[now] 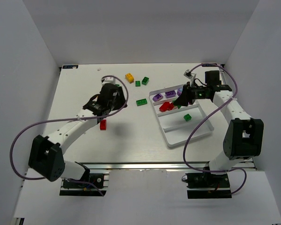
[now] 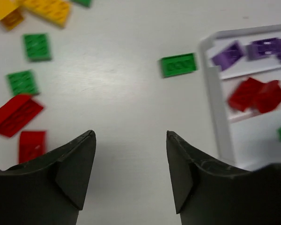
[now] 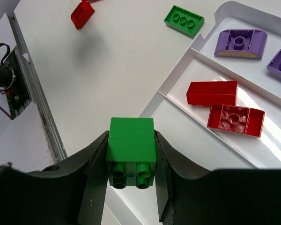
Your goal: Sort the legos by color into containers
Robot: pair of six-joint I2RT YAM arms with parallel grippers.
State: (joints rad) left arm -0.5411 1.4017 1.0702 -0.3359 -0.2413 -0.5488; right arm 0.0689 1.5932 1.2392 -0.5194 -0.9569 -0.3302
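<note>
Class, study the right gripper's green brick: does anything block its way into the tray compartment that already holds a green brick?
Nothing visible does. The right gripper holds the green brick over the white tray, near the red bricks; the compartment with the lone green brick looks otherwise bare, its low dividers below the held brick.

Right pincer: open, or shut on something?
Shut on a green brick: the right pincer has its fingers pressed against both its sides in the wrist view.

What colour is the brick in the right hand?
Green: the small studded plastic brick in the right hand, clearest in the right wrist view.
</note>
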